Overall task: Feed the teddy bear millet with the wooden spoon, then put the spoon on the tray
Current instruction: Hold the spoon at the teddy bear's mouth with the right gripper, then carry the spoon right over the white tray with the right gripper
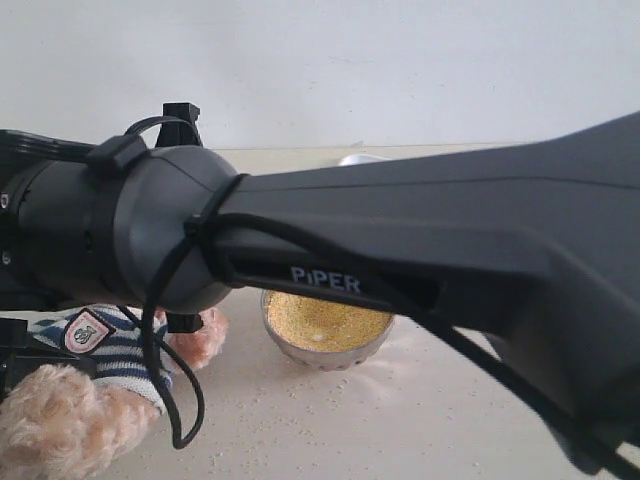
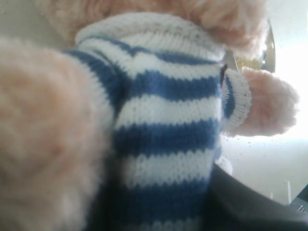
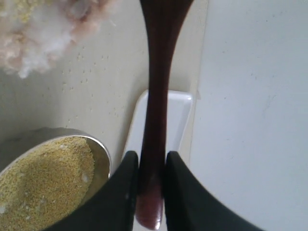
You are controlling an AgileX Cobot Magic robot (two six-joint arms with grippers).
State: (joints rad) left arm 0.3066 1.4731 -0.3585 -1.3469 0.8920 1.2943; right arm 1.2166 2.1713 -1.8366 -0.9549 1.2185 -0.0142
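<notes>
The teddy bear (image 1: 110, 350) lies at the lower left of the exterior view, its striped shirt (image 2: 163, 144) filling the left wrist view. My left gripper (image 2: 159, 209) is shut on the bear's body, with a dark finger (image 2: 240, 202) pressed against the shirt. My right gripper (image 3: 151, 159) is shut on the thin handle of the wooden spoon (image 3: 159, 72); the spoon's bowl end runs out of frame. Below the spoon lies the white tray (image 3: 180, 120). The millet (image 3: 43, 178) fills the steel bowl (image 3: 103, 154) beside it. Bear fur (image 3: 43, 33) shows beyond the bowl.
The right arm (image 1: 450, 230) crosses most of the exterior view and hides the table behind it. The steel bowl (image 1: 330, 355) of millet (image 1: 325, 320) stands mid-table, right of the bear. Loose grains (image 1: 290, 420) speckle the beige tabletop. A white wall lies behind.
</notes>
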